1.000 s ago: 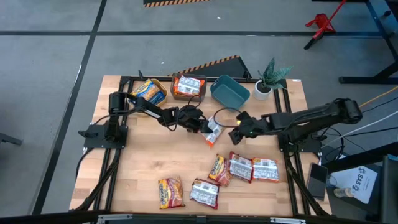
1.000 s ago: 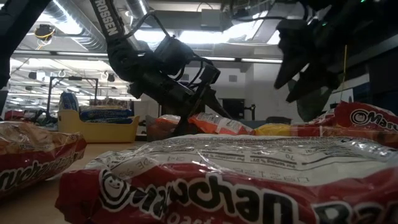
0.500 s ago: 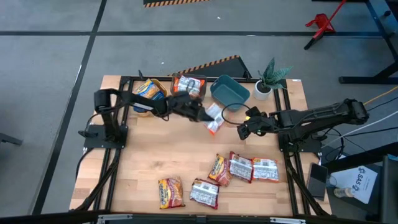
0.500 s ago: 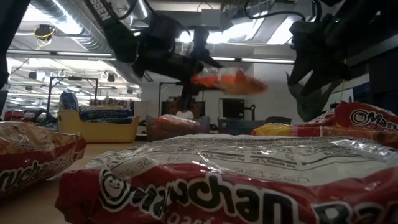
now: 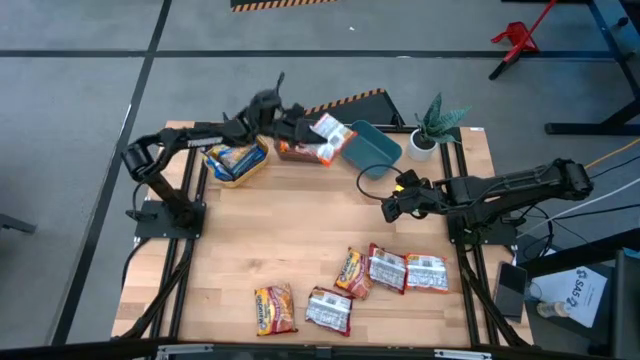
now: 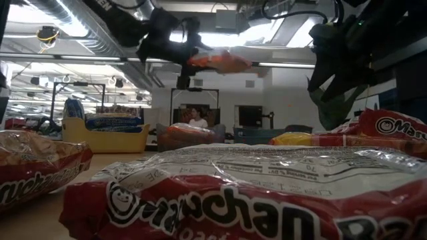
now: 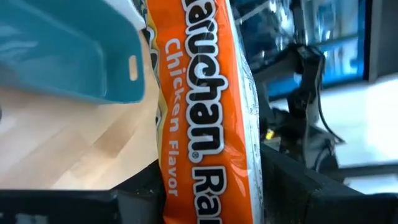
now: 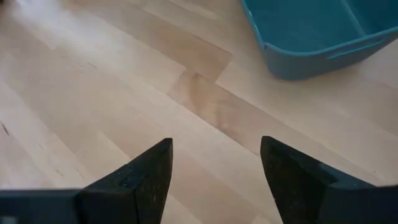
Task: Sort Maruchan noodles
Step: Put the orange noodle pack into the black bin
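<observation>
My left gripper (image 5: 303,129) is shut on an orange-yellow Maruchan packet (image 5: 331,136), held high at the table's far side, between the brown bin (image 5: 290,151) and the teal bin (image 5: 372,147). The low view shows the packet (image 6: 217,61) well above the bins. My right gripper (image 5: 388,206) stands open over bare wood right of centre, nothing between its fingers (image 8: 134,180). The yellow bin (image 5: 235,162) holds blue-white packets; the brown bin holds red-silver ones. Several more packets (image 5: 386,268) lie flat near the front edge. My left gripper pinches the orange packet between its two fingers (image 7: 297,186) at the packet's near end (image 7: 186,196), one finger on each flat face. The fingers come about level from the table's left. The packet sticks out ahead of them, roughly level, lifted clear of table and bins.
A potted plant (image 5: 432,128) stands at the far right corner. A black frame (image 5: 200,130) runs round the table's far and side edges. Bare wood lies between the bins and the front row of packets (image 5: 328,311).
My left gripper has risen from the table's middle and swung toward the far edge, carrying the orange packet from just above the wood to high over the bins. The packet has gone from drooping to about level. My right gripper has drawn back a little toward the right.
</observation>
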